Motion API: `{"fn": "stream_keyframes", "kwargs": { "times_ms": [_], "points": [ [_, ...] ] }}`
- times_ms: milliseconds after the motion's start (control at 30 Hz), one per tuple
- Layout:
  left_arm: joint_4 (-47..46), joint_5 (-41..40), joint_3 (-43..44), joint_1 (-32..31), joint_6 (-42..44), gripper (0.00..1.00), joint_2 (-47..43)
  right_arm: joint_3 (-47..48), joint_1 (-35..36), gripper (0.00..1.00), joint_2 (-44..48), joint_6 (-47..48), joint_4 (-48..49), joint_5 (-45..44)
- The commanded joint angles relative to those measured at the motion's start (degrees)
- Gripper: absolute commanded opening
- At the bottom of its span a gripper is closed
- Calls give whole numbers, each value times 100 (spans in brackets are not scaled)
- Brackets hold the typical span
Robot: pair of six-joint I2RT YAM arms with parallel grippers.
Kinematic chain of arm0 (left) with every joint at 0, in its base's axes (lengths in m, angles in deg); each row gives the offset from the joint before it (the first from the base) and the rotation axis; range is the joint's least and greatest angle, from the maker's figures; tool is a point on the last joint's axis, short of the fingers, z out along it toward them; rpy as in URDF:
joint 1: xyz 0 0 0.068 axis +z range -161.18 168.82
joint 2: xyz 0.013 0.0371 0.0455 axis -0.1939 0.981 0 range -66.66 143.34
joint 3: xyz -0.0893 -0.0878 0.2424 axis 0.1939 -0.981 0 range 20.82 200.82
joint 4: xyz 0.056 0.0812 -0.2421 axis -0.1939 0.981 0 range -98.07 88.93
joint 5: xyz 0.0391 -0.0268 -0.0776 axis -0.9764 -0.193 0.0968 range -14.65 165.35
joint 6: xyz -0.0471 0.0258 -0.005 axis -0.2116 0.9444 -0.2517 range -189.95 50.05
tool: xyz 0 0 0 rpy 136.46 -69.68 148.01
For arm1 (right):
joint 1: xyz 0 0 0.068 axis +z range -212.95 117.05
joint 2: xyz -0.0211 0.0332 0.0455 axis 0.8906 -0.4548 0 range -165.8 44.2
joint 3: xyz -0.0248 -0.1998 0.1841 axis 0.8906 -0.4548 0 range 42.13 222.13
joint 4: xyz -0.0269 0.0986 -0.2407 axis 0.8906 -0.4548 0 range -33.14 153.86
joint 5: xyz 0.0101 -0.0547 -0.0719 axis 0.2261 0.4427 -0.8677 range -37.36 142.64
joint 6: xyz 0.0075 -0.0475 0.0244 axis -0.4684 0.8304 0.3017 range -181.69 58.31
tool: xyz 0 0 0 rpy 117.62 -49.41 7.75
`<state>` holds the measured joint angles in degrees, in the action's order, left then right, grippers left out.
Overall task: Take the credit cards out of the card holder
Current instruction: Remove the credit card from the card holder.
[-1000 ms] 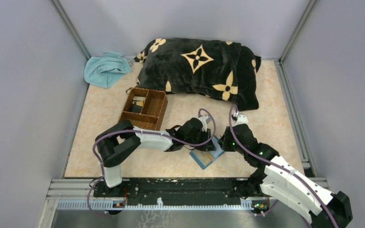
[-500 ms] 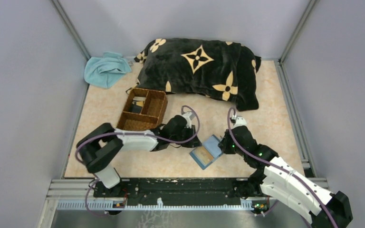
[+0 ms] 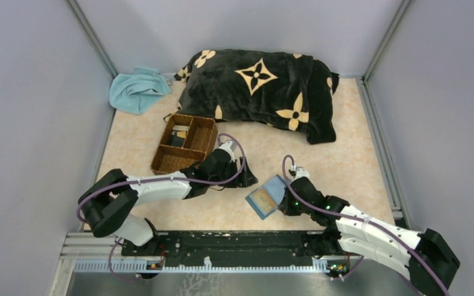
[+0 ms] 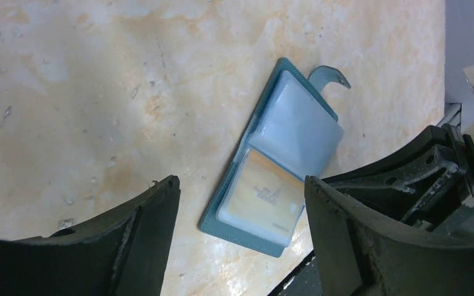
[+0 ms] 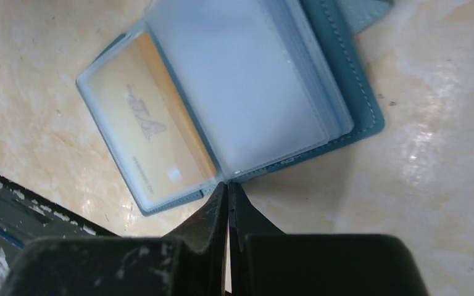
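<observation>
Writing: the orange credit card [image 5: 151, 132] bears a dark slanted logo and a line of fine print along one long edge. Neither can be read. A small pale square sits near one corner.
Card holder: the card holder [image 5: 359, 102] lies open and flat on the surface [image 3: 345, 154], near the front edge, between the two claws. Its cover is teal with a stitched border, and the inside is paler blue-grey.
Card position: the orange card is inside a clear sleeve on the half of the holder nearer the arm bases.
Sleeves: frosted plastic sleeves [image 5: 241, 86] are stacked over the other half. Whether they hold anything cannot be told.
Clasp tab: a small teal clasp tab [image 4: 330, 73] curls up from the holder's far edge.
Left arm: the elbow is folded back near the base. The forearm reaches low across the surface, and the wrist is just beside the near right corner of the tray [image 3: 185, 145].
Left claw: the left claw [image 4: 241, 185] is spread wide and holds nothing. Its black fingers frame the holder from the left.
Right arm: it stretches low and leftward from its base, in white shells with a purple cable.
Right claw: the right claw [image 5: 227, 188] is closed tight, pads pressed together. Its tips are at the holder's edge by the fold. Whether a sleeve edge is pinched cannot be told.
Surface: glossy, marbled beige.
Tray: brown and woven, with compartments. The flat dark and pale pieces inside are too small to identify.
Pillow: the pillow [image 3: 259, 86] is black plush with tan four-petal flowers and lies at the back.
Cloth: a crumpled teal cloth [image 3: 137, 89] lies in the back left corner.
</observation>
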<state>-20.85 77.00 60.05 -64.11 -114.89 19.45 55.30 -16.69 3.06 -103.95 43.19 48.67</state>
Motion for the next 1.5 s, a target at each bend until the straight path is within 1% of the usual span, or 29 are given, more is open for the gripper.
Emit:
{"fn": "stream_keyframes", "kwargs": {
  "times_ms": [0, 67, 133, 233, 267, 333, 367, 400, 433, 500, 633, 700, 767, 867, 1067, 1467],
  "points": [
    [117, -187, -186, 90, -417, 82, -293, 128, 401, 0, -407, -261, 681, -176],
    [156, -166, -234, 142, -504, 82, -410, 162, 547, 0, -648, -331, 863, -204],
    [241, -189, -263, 151, -441, 72, -550, 220, 625, 0, -847, -355, 1090, -176],
    [334, -309, -388, 162, -395, 63, -819, 345, 639, 0, -1156, -297, 1407, -124],
    [329, -336, -442, 178, -420, 58, -900, 401, 639, 0, -1277, -266, 1487, -143],
    [371, -345, -501, 186, -378, 42, -1030, 630, 639, 0, -1502, -159, 1429, -213],
    [430, -352, -496, 187, -375, 29, -1060, 735, 639, 0, -1564, -113, 1345, -242],
    [454, -295, -495, 193, -337, 12, -1083, 819, 641, 0, -1567, -65, 1261, -260],
    [468, -240, -490, 190, -303, 1, -1084, 890, 639, 0, -1510, -18, 1195, -267],
    [337, -21, -526, 191, -282, 0, -1076, 958, 639, 0, -1199, 53, 1126, -203],
    [-570, 587, -763, 169, -366, 0, -906, 1024, 396, 0, -843, 255, 1020, 33],
    [-890, 787, -793, 152, -407, 0, -753, 1019, 109, 0, -850, 359, 1037, 258],
    [-1018, 869, -800, 128, -463, 0, -589, 973, -199, 0, -917, 473, 1164, 584],
    [-1341, 1019, -862, 100, -551, 0, -365, 971, -371, 0, -1070, 603, 1326, 706],
    [-1368, 1272, -751, 85, -541, 0, 109, 970, -390, 0, -1389, 634, 1558, 684],
    [-1393, 1270, -786, 83, -425, 0, 953, 828, -468, 0, -1484, 666, 1752, 705]
  ]
}}
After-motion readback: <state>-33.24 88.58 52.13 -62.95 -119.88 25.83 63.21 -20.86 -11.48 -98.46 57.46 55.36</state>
